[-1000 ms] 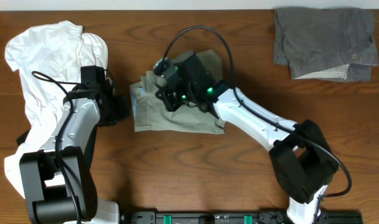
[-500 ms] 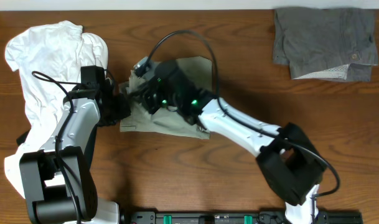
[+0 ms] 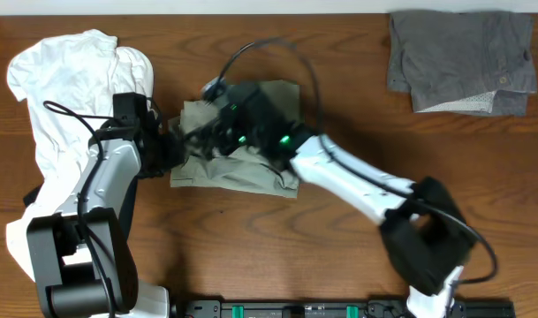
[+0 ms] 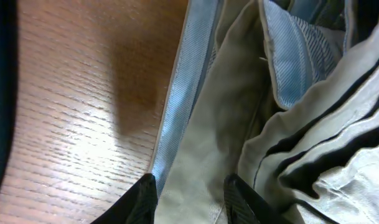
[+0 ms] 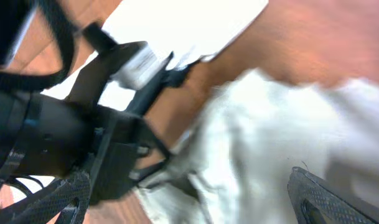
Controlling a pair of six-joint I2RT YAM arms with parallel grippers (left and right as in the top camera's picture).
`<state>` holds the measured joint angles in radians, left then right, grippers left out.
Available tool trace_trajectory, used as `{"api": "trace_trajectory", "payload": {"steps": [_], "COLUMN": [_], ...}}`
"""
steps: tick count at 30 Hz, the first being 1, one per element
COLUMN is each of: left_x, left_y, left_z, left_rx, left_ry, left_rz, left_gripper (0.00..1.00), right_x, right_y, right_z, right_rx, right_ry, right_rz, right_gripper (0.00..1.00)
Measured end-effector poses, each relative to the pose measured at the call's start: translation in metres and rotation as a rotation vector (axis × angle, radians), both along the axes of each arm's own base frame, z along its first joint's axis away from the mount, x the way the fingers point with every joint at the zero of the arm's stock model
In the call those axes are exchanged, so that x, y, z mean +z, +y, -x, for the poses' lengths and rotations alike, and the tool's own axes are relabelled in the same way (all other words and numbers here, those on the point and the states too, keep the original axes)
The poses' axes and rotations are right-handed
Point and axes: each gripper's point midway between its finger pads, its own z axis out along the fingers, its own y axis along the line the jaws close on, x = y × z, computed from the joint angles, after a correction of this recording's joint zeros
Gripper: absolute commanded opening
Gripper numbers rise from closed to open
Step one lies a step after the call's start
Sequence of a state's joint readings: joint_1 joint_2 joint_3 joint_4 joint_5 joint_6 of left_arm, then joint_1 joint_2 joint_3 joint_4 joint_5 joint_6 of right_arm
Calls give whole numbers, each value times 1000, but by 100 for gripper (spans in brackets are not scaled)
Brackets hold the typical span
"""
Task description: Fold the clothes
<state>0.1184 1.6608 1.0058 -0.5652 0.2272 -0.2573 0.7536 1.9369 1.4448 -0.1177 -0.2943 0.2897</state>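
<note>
Two white arms (image 3: 357, 181) with black joints, black grippers (image 3: 220, 132), looping black cables (image 3: 260, 49); green lights (image 3: 284, 139) on right wrist.
</note>
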Motion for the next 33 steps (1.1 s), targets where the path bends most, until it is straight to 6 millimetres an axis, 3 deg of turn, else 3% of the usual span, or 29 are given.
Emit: {"api": "trace_trajectory", "payload": {"steps": [5,12,17,23,28,33], "left_x": [16,52,71,72,63,37], "left_y": [9,20,12,-20,-40,-51], "left_z": [-8,-19,-30,-36,-46,-46], "left_rx": [18,15,-51,-188,-277,-346], "left_ry": [-12,-48,-104,-134,-155,-103], "left_rz": [-1,-15,-36,-50,-45,-23], "left_gripper": [37,38,40,41,42,42], "right_x": [20,-19,-31,-34,-36,-34], "right_y": [-52,-116,-152,-178,-187,-191], "right_z": [-21,-16,-21,-31,-34,-37], "right_rx": [-100,-237,-335,-406,-427,-423], "right_ry": [34,280,384,421,435,448], "right_rz": [31,163,192,188,188,163], "right_gripper": [99,99,99,99,99,86]}}
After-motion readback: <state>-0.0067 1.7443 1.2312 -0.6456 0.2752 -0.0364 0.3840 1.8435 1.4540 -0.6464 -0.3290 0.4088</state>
